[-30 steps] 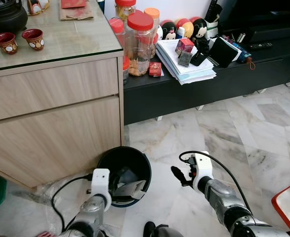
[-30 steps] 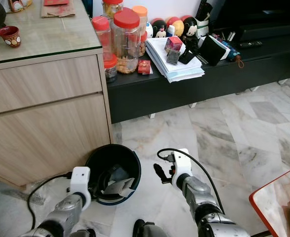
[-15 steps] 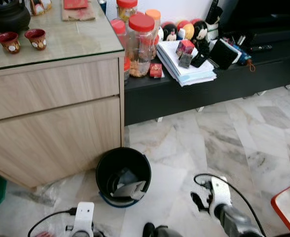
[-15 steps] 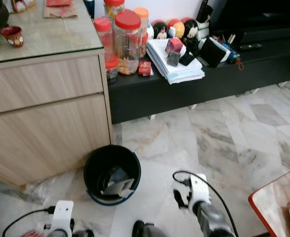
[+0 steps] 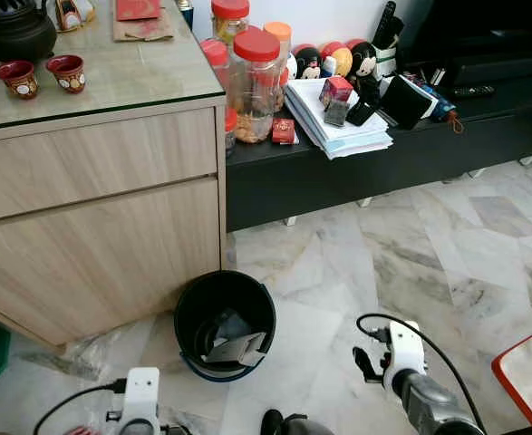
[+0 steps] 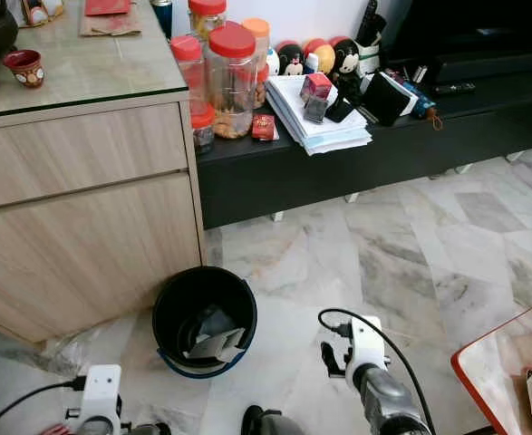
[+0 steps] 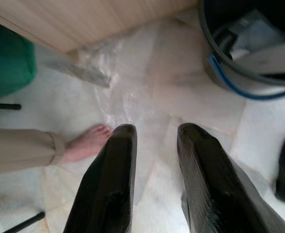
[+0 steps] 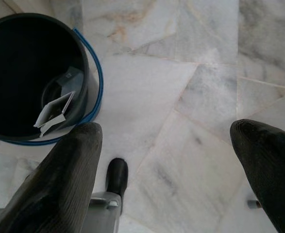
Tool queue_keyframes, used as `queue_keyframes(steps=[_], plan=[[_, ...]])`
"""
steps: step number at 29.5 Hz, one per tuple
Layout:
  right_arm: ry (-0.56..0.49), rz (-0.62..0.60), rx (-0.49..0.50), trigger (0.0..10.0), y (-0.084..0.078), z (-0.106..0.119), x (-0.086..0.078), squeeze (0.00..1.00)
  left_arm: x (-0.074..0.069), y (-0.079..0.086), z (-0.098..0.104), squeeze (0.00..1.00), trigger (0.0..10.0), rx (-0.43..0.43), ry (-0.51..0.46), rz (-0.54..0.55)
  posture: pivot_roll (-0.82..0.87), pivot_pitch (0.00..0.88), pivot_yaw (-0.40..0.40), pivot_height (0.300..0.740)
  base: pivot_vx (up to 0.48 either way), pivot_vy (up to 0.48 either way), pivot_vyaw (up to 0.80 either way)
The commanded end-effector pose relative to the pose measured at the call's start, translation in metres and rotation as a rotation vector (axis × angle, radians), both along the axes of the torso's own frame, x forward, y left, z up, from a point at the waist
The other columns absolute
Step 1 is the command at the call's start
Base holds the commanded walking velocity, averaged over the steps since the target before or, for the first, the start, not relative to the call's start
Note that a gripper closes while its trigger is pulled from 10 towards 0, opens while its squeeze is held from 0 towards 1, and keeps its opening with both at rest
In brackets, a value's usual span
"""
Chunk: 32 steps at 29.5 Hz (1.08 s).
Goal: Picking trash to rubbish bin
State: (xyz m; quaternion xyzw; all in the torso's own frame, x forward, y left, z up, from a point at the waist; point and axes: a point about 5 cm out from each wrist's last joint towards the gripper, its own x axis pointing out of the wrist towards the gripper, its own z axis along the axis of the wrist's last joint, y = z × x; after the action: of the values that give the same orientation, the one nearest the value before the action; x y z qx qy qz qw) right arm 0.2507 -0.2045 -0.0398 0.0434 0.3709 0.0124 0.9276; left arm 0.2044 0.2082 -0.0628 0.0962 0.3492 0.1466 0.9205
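- Two large furnishings frame our view: a wooden cabinet point(image 5: 102, 227) with a glass top to our left, and a low black TV console point(image 5: 383, 154) beyond it, carrying jars, papers and toys.
- Marble floor point(image 5: 411, 263) spreads between them and us; we see clear crumpled plastic lying on it in either eye view.
- Rubbish bin point(image 5: 226, 324) — black, with a blue handle hanging just below its rim — stands on the floor just beside the cabinet's lower corner. Trash point(image 5: 236, 346), a pale folded carton or paper piece, lies inside it, leaning against the inner wall.
- Right gripper point(image 8: 166, 160) hangs low to the right of the bin, its two fingers spread wide with nothing between them.
- Left gripper point(image 7: 154, 165) hangs low on the near left of the bin, fingers slightly parted and empty; past them we see a person's bare foot point(image 7: 86, 143) on the floor.
- Step in hand, as we judge it: the deposit looks done, both arms down and clear — the next move calls for finding another piece, if any, and carrying it over the bin's rim before letting go.
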Motion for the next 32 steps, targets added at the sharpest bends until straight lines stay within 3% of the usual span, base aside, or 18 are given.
queue_keyframes(steps=[1,2,4,7,16,21,32], plan=[[0.012,-0.012,-0.021,10.0,0.0,-0.003,-0.004,0.0,0.007,0.004,0.007,0.0,10.0,0.013,-0.071,0.029,0.08,0.2,-0.12,0.74,0.0,0.0,0.0],[0.012,-0.012,-0.021,10.0,0.0,-0.003,-0.004,0.0,0.007,0.004,0.007,0.0,10.0,0.013,-0.071,0.029,0.08,0.2,-0.12,0.74,0.0,0.0,0.0],[0.036,-0.031,-0.035,10.0,0.002,-0.009,-0.011,0.0,0.024,0.008,0.022,0.0,10.0,0.038,-0.179,0.026,0.08,0.199,-0.114,0.74,0.0,0.0,0.0],[0.072,-0.047,-0.038,10.0,0.001,-0.016,-0.022,0.0,0.03,0.005,0.026,0.0,10.0,0.046,-0.204,0.005,0.08,0.199,-0.109,0.74,0.0,0.0,0.0],[0.27,-0.095,-0.071,10.0,-0.011,-0.046,-0.079,0.0,0.024,-0.017,0.015,0.0,10.0,0.05,-0.124,-0.124,0.06,0.199,-0.098,0.74,0.0,0.0,0.0],[0.289,-0.125,-0.066,10.0,-0.017,-0.048,-0.086,0.0,0.018,-0.02,0.01,0.0,10.0,0.045,-0.077,-0.146,0.06,0.201,-0.094,0.74,0.0,0.0,0.0],[0.264,-0.147,-0.057,10.0,-0.021,-0.045,-0.083,0.0,-0.002,-0.02,-0.004,0.0,10.0,0.014,0.002,-0.136,0.06,0.194,-0.101,0.74,0.0,0.0,0.0]])
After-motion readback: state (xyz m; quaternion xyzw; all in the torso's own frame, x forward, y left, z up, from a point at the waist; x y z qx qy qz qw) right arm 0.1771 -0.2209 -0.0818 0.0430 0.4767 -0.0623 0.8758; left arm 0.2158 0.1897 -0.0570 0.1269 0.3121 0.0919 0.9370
